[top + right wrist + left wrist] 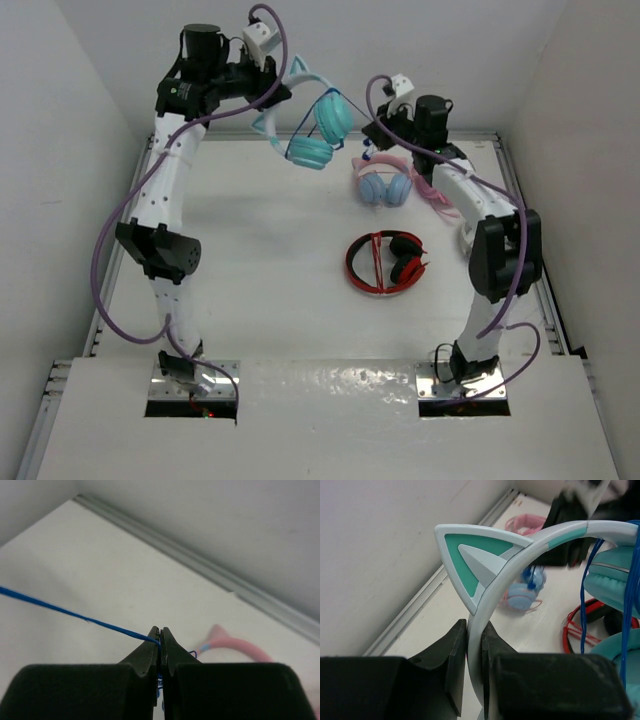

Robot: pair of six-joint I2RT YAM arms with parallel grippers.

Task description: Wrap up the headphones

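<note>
White table (260, 250), teal headphones (318, 130) held up over its far end
The left gripper (475, 630) is clamped on the pale headband (487, 600), with the ear cups hanging below. The right gripper (160, 632) is pinched together on the thin blue cable (75, 614), which runs straight off to one side

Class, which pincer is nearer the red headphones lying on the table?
Right. The right pincer hovers just behind the red headphones; the left pincer is farther off, behind and to their left.
</note>
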